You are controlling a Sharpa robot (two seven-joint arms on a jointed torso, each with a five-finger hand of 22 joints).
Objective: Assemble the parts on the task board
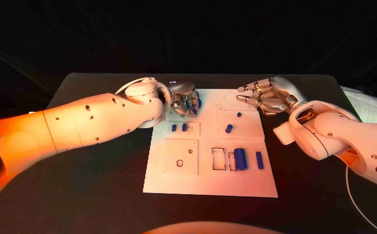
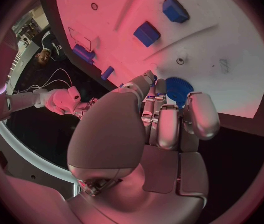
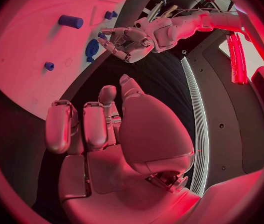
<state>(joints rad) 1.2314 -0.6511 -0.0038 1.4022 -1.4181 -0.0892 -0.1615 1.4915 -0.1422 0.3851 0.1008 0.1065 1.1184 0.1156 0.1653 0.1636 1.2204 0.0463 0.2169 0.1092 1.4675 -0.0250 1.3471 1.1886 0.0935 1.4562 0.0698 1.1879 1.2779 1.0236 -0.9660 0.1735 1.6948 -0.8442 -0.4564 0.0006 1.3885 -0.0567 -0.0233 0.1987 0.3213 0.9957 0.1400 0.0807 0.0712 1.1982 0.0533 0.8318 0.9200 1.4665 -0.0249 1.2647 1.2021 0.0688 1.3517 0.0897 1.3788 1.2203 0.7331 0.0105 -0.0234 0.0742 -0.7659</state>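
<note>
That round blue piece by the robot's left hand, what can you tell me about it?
The blue disc is round and flat with a finely ridged edge like a gear, and looks like plastic. It is at the far end of the white board, near its left corner. The left hand is right by it, its fingertips at the disc's rim; whether they actually touch or pinch it cannot be told. In the head view the fingers hide most of it.
</note>
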